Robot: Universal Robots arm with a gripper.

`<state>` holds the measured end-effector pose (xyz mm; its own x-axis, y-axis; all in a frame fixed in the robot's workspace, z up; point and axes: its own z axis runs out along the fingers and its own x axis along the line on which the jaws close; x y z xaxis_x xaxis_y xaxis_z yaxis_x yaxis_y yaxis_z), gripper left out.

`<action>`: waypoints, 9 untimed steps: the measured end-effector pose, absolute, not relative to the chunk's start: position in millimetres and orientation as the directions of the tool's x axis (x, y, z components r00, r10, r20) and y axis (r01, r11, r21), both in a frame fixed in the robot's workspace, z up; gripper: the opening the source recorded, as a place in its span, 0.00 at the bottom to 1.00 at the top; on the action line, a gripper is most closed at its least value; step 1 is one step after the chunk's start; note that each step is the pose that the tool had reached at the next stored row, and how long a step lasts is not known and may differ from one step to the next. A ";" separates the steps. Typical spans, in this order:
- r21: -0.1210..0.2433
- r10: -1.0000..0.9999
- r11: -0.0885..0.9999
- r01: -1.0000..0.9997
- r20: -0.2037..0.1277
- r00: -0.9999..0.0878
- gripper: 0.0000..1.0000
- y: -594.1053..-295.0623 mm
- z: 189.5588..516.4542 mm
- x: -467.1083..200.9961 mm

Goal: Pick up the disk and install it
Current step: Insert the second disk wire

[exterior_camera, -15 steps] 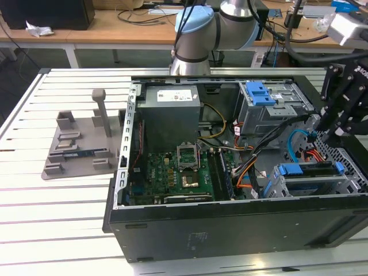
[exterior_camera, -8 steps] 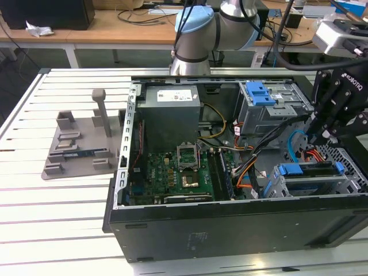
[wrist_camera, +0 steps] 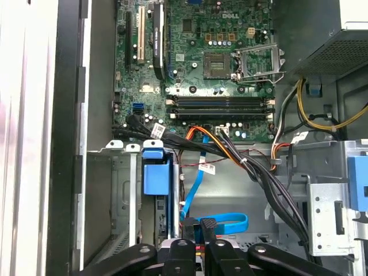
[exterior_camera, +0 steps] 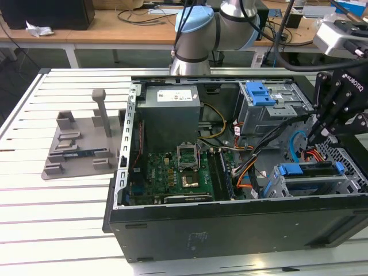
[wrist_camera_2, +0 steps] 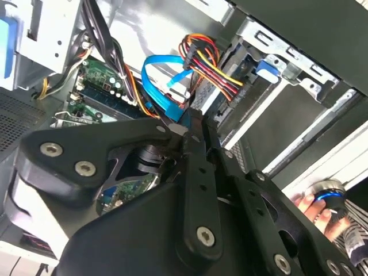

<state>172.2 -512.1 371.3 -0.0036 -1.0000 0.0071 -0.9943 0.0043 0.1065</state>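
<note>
Gripper (exterior_camera: 322,129) over the drive bay, fingers nearly together at the end of the blue flat cable.
Disk (exterior_camera: 310,178) sits in the cage at its 6 o'clock in the exterior view, long axis 3–9.

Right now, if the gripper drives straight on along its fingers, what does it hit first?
Most likely the blue flat cable, looped right at the tips of the gripper, with the multicoloured wire bundle beside it. Depth is unclear, so it may already be touching.

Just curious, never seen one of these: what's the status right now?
Hand nearly shut at the blue cable; whether it has hold of it is unclear. Disk lying in the drive cage, hand close by. Blue cable's end right at the fingertips, depth unclear.
</note>
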 end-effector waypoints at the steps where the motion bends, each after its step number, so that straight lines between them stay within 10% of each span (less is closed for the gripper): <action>1: 0.106 -1.000 0.004 -0.994 0.007 -0.004 0.16 -513.9 369.9 172.2; 9: 0.106 -1.000 -0.002 -0.994 -0.025 -0.001 0.16 -535.2 359.7 173.5</action>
<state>173.5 -535.2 359.7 -0.0010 -0.9997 -0.0246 -0.9943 -0.0016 0.1065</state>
